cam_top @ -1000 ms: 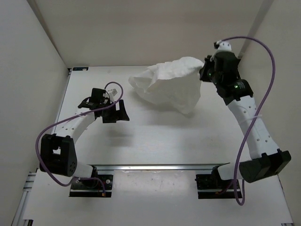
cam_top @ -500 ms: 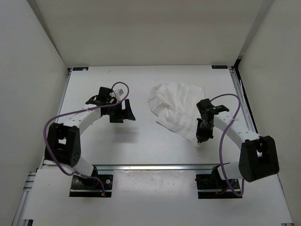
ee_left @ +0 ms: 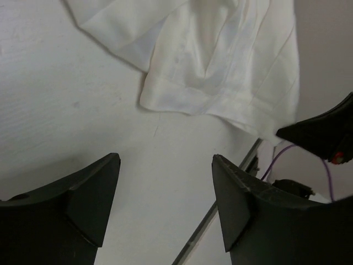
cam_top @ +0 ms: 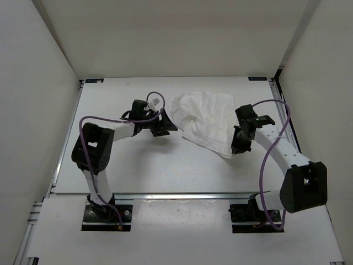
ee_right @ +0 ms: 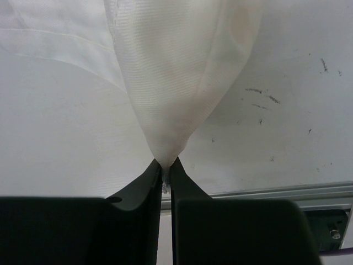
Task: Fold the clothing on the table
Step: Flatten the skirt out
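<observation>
The white clothing (cam_top: 205, 118) lies crumpled on the table (cam_top: 138, 165), right of centre. My right gripper (cam_top: 238, 146) is shut on its near right corner. In the right wrist view the cloth (ee_right: 176, 66) tapers to a point pinched between the closed fingers of the right gripper (ee_right: 165, 165). My left gripper (cam_top: 165, 126) is low at the clothing's left edge, open and empty. In the left wrist view its fingers frame bare table at the left gripper (ee_left: 165, 160), with a hemmed fold of the clothing (ee_left: 220, 66) just beyond them.
White walls close the table in on three sides. A metal rail (cam_top: 182, 195) runs along the front edge and shows below the right fingers (ee_right: 276, 193). Purple cables loop off both arms.
The right arm swung from the back right corner toward the front, dragging the clothing down onto the table. The left gripper moved right to the clothing's left edge, its jaws narrowing slightly.
</observation>
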You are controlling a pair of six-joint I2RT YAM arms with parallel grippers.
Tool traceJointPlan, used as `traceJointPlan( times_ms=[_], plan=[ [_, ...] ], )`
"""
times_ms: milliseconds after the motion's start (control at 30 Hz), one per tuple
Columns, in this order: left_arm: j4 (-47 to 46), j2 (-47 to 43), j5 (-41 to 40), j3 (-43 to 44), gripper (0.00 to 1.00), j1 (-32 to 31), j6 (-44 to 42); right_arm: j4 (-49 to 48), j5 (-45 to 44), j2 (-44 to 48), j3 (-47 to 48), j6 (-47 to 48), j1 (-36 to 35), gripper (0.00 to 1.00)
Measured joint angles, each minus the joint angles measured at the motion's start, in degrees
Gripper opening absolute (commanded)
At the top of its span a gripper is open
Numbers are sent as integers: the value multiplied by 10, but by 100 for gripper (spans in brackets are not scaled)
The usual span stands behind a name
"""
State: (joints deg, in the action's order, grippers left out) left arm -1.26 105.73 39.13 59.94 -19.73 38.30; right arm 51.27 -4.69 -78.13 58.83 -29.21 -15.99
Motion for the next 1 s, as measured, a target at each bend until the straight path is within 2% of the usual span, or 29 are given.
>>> traceJointPlan(
  times_ms=[67, 200, 500, 767, 1000],
  plan=[
    [-53, 15, 3, -8, 65, -3, 29, 3, 0, 2, -6, -2, -4, 0],
    [-107, 50, -14, -11, 65, -17, 61, 12, 0, 11, -10, -5, -13, 0],
    [-61, 92, -94, 35, 64, -73, 38, 11, 3, 45, -23, -10, -14, 0],
    [-36, 125, -122, 98, 62, -66, 7, 18, 13, 89, -54, -20, -17, 0],
    [-28, 130, -129, 110, 60, -55, -7, 18, 19, 109, -54, -16, 7, 0]
  ],
)
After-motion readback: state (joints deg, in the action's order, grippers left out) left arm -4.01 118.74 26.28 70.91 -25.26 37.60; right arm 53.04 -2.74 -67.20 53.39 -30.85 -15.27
